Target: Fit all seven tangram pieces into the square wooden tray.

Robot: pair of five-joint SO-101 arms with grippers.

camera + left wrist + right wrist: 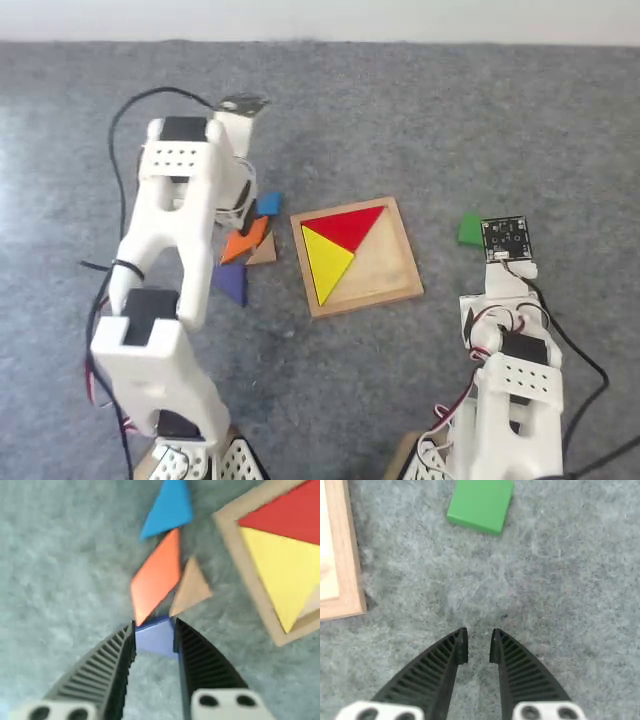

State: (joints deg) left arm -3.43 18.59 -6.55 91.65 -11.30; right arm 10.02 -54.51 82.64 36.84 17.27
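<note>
Where the high view looks down on the grey table (400,120), the square wooden tray (404,262) lies near the middle, turned a little askew. A red triangle (346,226) and a yellow triangle (325,262) sit inside it, meeting along one edge, and the part beside them is bare pale wood. Just beside the tray, under the left arm (170,230), four loose pieces cluster: a blue triangle (269,205), an orange piece (245,241), a tan triangle (264,253) and a violet piece (231,283), the last partly hidden by the arm. A green square (468,228) lies apart on the tray's other side, next to the tip of the right arm (512,380).

From the left wrist, the left hand (154,627) has its ribbed black fingers (112,662) drawn in narrow above the violet piece, which shows through the gap between their tips. The piece lies on the table. Past it lie the orange piece, a slanted four-sided slab, with the tan triangle at its side and the blue triangle beyond. A corner of the tray shows the red and yellow fills.

From the right wrist, the right hand (478,645) hangs over bare grey surface, its fingers a narrow slit apart with nothing between them. The green square lies well ahead of the tips, flat, and one light wooden edge of the tray runs off to the side.
</note>
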